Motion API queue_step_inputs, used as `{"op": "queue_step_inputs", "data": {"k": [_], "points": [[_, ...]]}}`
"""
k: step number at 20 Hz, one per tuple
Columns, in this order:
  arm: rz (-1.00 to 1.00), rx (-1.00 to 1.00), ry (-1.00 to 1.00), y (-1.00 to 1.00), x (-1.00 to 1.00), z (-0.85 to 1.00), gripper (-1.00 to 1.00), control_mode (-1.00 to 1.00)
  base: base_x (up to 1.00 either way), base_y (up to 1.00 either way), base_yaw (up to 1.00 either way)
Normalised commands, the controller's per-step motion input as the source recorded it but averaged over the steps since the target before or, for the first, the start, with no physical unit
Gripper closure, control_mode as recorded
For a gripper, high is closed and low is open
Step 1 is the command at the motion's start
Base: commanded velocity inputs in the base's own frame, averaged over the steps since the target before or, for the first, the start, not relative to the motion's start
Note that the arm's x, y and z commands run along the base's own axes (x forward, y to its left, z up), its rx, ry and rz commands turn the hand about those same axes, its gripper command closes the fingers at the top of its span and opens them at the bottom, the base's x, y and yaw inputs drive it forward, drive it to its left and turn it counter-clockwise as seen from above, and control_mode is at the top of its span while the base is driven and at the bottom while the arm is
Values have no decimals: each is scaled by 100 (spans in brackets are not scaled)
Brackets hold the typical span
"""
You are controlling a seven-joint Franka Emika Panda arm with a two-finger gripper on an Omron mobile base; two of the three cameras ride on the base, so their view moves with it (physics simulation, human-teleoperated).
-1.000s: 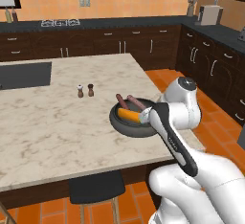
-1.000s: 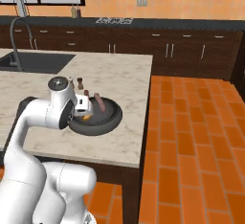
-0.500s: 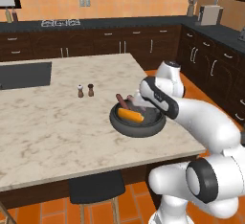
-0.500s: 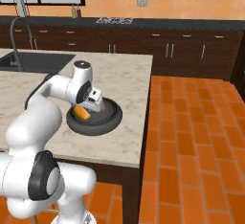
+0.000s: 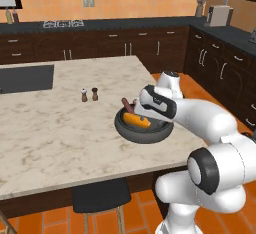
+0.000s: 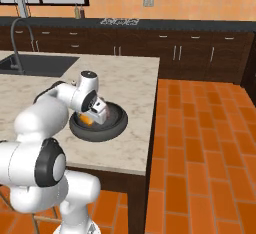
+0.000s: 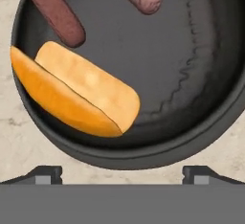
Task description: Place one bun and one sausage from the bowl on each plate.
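Two sausages (image 7: 52,10) and bun (image 7: 76,91) unmoved, arm swung over bowl (image 5: 145,128)

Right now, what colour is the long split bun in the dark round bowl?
Orange outside, paler yellow-orange on top: the bun shows best in the hand view.

Even, fairly bright rendered light falls over the kitchen, with no single source visible. The marble counter (image 5: 55,128) reads pale and evenly lit, while the dark cabinets (image 5: 125,48) lose detail in their depths. No clear shadow sits beneath the counter's overhang. Both base views are slightly soft and coarse, edges a little jagged. In the hand view the bowl (image 7: 191,74) shows gentle shading inside its rim, and the bun (image 7: 81,91) has a darker lower face. No glare, no visible edge distortion.
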Motion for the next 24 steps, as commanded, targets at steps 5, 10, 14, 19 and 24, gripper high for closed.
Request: {"op": "queue_step_inputs", "data": {"k": [5, 10, 14, 19, 24], "points": [[2, 0, -1, 0, 71, -15, -100, -100, 0, 0, 0], [8, -1, 0, 0, 35, -30, -100, -100, 0, 0, 0], [11, -3, 0, 7, -4, -27, -100, -100, 0, 0, 0], [20, -8, -8, 22, -2, -9, -100, -100, 0, 0, 0], [18, -10, -3, 11, -3, -2, -100, -100, 0, 0, 0]]}}
